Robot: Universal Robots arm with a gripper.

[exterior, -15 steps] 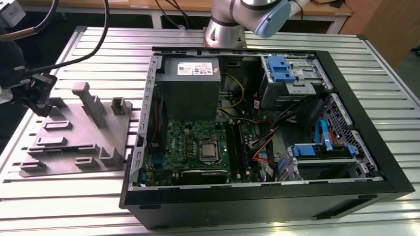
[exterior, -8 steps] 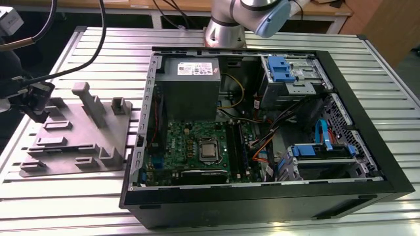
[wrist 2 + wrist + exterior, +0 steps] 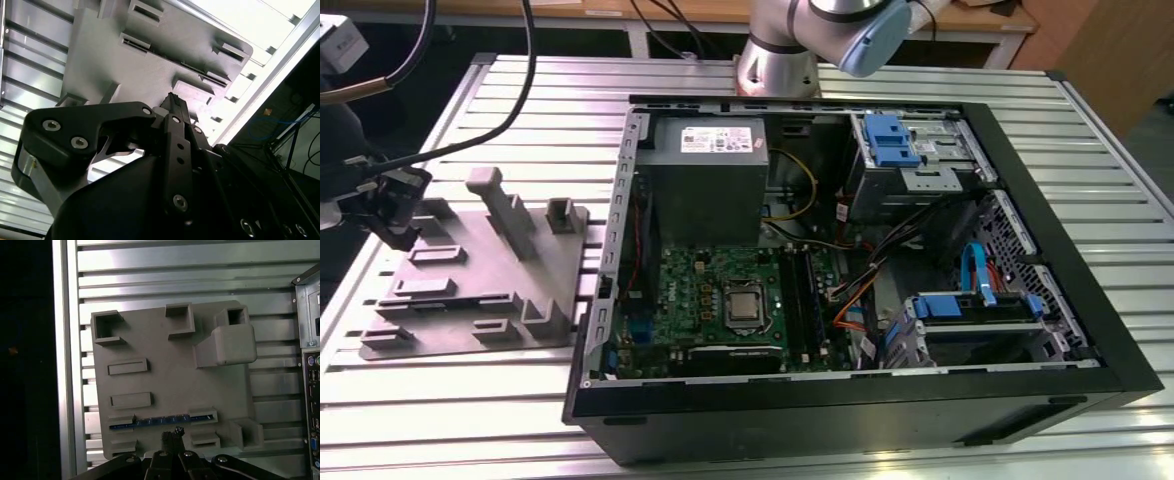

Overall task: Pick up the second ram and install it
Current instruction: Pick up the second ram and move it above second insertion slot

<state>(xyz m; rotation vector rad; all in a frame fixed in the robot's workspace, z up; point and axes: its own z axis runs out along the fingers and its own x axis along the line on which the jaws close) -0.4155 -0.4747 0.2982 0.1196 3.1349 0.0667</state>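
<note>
The second ram [image 3: 150, 421] shows as a thin blue edge standing in a slot of the grey holder tray [image 3: 170, 370], near the tray's edge closest to my gripper. In the first wrist view my gripper [image 3: 172, 432] hovers just beside that slot, fingertips pressed together with nothing between them. The second wrist view shows the same black gripper [image 3: 172, 98] pointing at the tray [image 3: 110, 55]. In the exterior view the gripper [image 3: 394, 222] hangs over the tray [image 3: 467, 290] at the exterior view's left. The green motherboard [image 3: 707, 290] lies in the open computer case [image 3: 854, 400].
Upright blocks [image 3: 500, 205] rise from the tray. The case's metal side wall [image 3: 616, 250] stands between tray and motherboard. Long black slots [image 3: 811, 300], cables [image 3: 854, 300] and blue drive bays [image 3: 894, 140] crowd the case. Black cables [image 3: 467, 140] trail over the ribbed metal table [image 3: 480, 420].
</note>
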